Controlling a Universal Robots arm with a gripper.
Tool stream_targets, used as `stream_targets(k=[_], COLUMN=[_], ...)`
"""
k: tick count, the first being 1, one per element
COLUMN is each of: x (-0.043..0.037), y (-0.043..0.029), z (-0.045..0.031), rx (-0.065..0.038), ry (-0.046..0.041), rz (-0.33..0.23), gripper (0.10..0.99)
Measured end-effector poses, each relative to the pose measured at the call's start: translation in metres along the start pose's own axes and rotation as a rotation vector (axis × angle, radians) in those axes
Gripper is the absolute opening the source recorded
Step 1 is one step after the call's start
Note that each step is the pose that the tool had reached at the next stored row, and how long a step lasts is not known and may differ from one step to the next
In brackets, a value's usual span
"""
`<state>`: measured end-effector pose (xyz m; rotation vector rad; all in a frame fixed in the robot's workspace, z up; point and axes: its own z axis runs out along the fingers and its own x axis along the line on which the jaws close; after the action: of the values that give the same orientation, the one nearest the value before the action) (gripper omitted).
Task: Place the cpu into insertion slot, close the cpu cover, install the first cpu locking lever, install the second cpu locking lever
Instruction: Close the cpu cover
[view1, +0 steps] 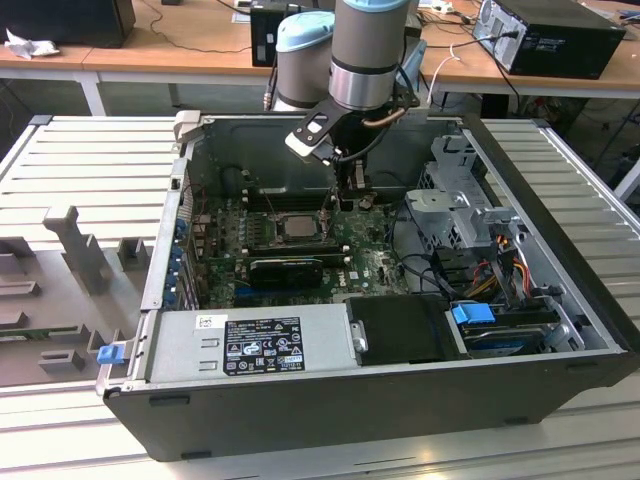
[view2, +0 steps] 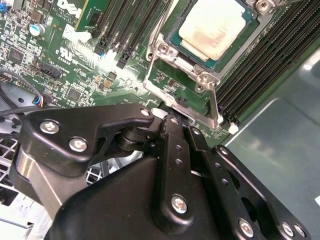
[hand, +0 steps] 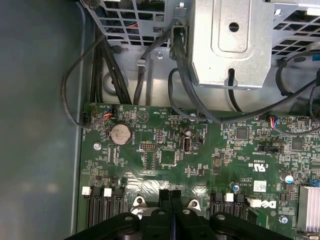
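Black linkage of the gripper (view2: 170, 122) sits closest to us in the second wrist view, and its jaws are closed on nothing, the two fingers pressed flat together. The cpu (view2: 212, 25) already lies flat in the insertion slot (view2: 174, 37), its pale top uncovered. The cpu cover (view2: 214, 105) appears swung up off the socket, with green motherboard (hand: 165, 150) showing through its cutout. The closed tip is right at the cover's free edge, though we cannot tell whether it touches. We judge the step in hand to be closing the cover. To do it well, we would keep the jaws closed as one blunt pusher and bear on the frame's outer bar, not on a corner. We would follow the hinge's arc, not drive straight down, stay clear of the chip's face, and go slowly so the plate settles squarely around the cpu.
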<state>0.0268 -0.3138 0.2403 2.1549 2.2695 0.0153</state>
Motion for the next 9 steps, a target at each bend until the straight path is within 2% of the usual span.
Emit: stream_targets(k=[9], x=[0.0002], y=[-0.0037], z=[0.0000], rx=[0.000], ry=[0.0000], rz=[0.000], gripper=[0.106])
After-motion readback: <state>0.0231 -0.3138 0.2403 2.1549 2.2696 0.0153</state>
